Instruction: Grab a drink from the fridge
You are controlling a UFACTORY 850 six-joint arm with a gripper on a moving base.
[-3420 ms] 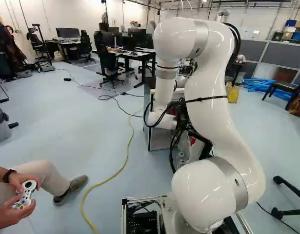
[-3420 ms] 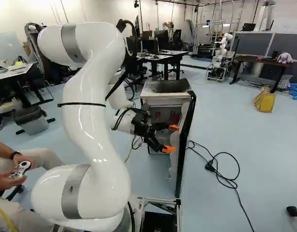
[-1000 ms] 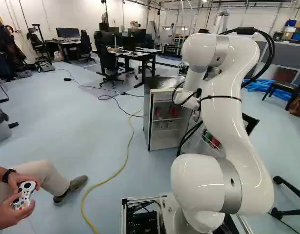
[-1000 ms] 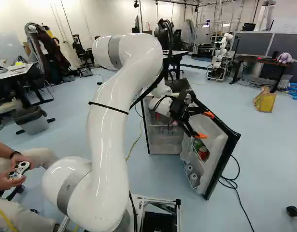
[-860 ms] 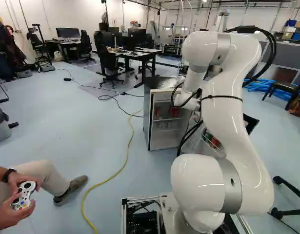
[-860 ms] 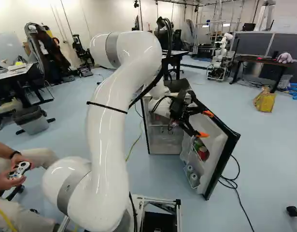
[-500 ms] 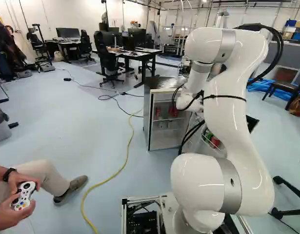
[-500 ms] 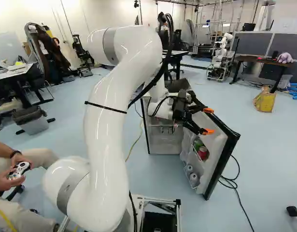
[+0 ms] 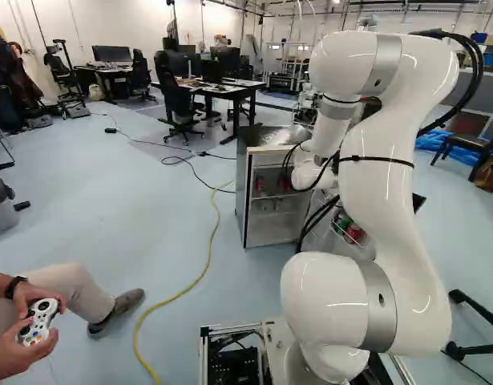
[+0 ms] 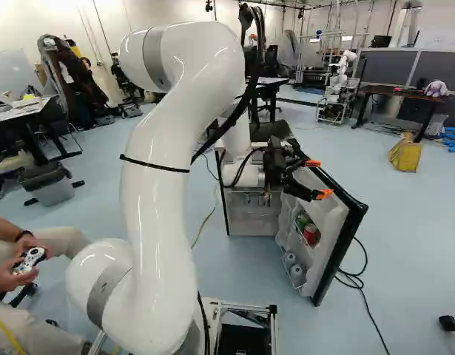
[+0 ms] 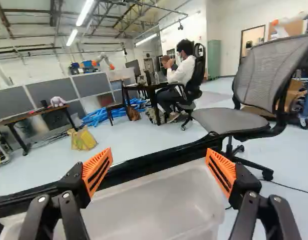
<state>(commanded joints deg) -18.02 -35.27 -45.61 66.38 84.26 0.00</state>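
"Where's the robot's gripper [image 10: 318, 178]?"

"Over there, up by the open fridge door [image 10: 333, 214]. It's wide open! See the orange pads [image 11: 97, 172]? They're far apart."

"Is it holding a drink?"

"No, both fingers are bare. I can't tell if a tip is touching the door, though."

"So where are the drinks?"

"Lower than the gripper, in the door's shelves. There's a red can [image 10: 311, 234] with a green can [image 10: 302, 220] right beside it. Under those, in the bottom rack [image 10: 297, 283], are two gray round things. They could be cans, but I can't tell."

"And the fridge [image 10: 251, 219]?"

"It's behind the fingertips, on the side they point away from. It has red things [image 9: 260, 184] inside, but I can't tell what they are."

"What's the gripper looking at?"

"A pale plastic bin [image 11: 159, 202] on the door, low between its fingers. The door's black edge [image 11: 143, 164] goes across just past that. Farther ahead is a big gray chair [image 11: 221, 121], and a yellow bag [image 11: 83, 140] is out there too."
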